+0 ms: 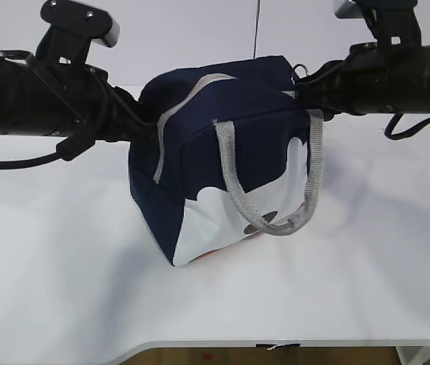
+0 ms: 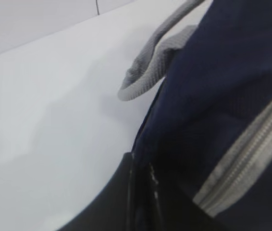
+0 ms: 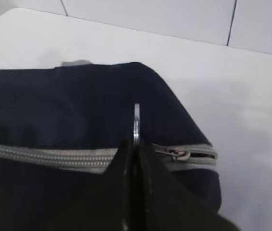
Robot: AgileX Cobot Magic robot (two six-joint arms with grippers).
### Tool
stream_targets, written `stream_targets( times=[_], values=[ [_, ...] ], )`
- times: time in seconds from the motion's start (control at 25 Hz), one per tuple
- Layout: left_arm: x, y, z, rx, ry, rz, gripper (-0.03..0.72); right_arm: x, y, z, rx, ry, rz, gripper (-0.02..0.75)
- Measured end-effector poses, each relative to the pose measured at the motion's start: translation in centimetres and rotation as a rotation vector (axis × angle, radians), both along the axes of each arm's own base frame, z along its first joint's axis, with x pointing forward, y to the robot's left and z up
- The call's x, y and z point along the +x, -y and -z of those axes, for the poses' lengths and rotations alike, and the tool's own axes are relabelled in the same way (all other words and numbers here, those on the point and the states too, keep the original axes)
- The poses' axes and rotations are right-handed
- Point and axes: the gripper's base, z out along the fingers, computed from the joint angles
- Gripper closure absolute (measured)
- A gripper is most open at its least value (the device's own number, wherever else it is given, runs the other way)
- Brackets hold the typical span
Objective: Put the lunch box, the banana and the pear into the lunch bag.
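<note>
The zipped lunch bag (image 1: 222, 152), contents hidden, tilts on the counter (image 1: 63, 266), left pincer (image 2: 141, 192) pinching its fabric, right pincer (image 3: 135, 159) clamping the ring pull (image 3: 136, 122).

Bag (image 1: 222, 160) on the desk (image 1: 55, 289) at centre, tilted, handles (image 1: 272, 182) hanging in front; left pincer (image 2: 143, 192) at its left side, right pincer (image 3: 136, 168) at its right, on the ring pull (image 3: 136, 122).

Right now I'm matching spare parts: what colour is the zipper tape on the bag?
Grey zipper tape on the boxy navy-blue fabric bag, clearest in the right wrist view.
</note>
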Motion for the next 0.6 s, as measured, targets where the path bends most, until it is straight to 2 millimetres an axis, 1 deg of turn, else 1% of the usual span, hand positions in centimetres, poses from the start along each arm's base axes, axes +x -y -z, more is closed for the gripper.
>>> stream_targets(
  times=[0.24, 0.6],
  values=[
    [0.3, -0.3, -0.3, 0.038, 0.033, -0.019, 0.693, -1.2, -0.4, 0.6, 0.036, -0.035, -0.063, 0.732],
    [0.6, -0.6, -0.2, 0.062, 0.041, -0.058, 0.693, -2.6, -1.9, 0.8, 0.098, -0.119, -0.274, 0.732]
  ],
)
